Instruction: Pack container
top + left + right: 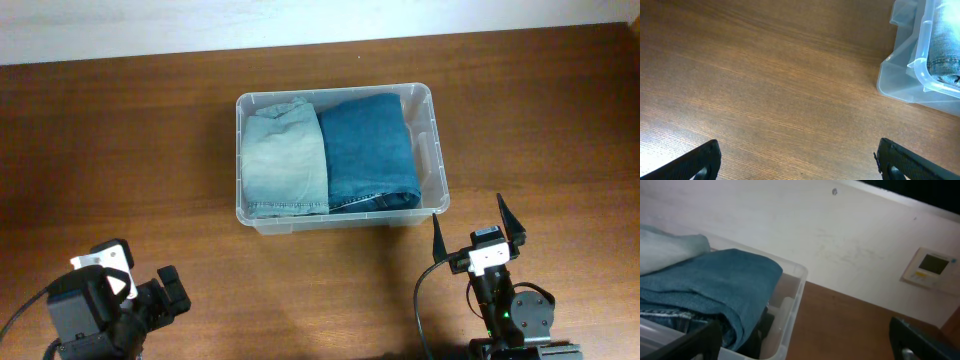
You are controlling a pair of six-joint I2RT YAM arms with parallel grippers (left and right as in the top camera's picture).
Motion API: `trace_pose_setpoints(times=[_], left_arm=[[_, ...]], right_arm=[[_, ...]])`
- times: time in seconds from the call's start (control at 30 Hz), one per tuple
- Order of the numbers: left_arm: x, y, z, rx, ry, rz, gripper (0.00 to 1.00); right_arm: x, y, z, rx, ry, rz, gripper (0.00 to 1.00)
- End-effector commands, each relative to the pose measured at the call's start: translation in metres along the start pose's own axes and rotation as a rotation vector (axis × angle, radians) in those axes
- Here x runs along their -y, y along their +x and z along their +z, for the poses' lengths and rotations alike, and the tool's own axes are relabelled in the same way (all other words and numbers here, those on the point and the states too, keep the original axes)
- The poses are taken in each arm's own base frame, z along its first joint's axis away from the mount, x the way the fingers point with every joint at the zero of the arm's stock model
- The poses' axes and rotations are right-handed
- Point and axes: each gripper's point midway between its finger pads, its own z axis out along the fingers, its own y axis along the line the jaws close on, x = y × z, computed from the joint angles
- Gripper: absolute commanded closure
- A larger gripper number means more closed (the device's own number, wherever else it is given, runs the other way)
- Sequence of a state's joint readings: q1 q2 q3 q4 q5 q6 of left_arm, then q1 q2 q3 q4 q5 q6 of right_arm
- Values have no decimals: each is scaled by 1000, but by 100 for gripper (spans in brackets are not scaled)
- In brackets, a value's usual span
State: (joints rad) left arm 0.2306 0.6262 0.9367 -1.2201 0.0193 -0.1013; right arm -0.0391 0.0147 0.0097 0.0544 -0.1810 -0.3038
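The clear plastic container (438,150) stands at the middle of the table. Inside lie folded light blue jeans (285,160) on the left and folded dark blue jeans (368,150) on the right. My left gripper (172,288) is open and empty at the front left, well away from the container. My right gripper (477,228) is open and empty just in front of the container's right front corner. The left wrist view shows the container's corner (910,65). The right wrist view shows the dark jeans (725,290) and the container's rim (792,305).
The wooden table (120,150) runs out to both sides of the container. A white wall (840,240) with a thermostat panel (931,266) lies behind the table.
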Motion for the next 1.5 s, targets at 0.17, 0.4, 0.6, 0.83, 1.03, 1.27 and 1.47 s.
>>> trace_pose_setpoints(times=[0.17, 0.4, 0.6, 0.83, 1.03, 1.27, 1.47], left_arm=[[2, 1, 0, 0, 10, -11, 1], [2, 1, 0, 0, 10, -11, 1], [2, 1, 0, 0, 10, -11, 1], [2, 1, 0, 0, 10, -11, 1], [9, 1, -6, 31, 42, 25, 1], [11, 1, -18, 113, 30, 119, 1], [25, -16, -12, 321, 97, 148, 1]], right_arm=[[-7, 28, -2, -109, -24, 14, 2], [-8, 29, -2, -112, -26, 14, 2], [-8, 29, -2, -112, -26, 14, 2], [-7, 29, -2, -113, -25, 14, 2], [-8, 29, -2, -112, -26, 14, 2], [-8, 29, -2, -112, -26, 14, 2], [-7, 29, -2, -113, -25, 14, 2]])
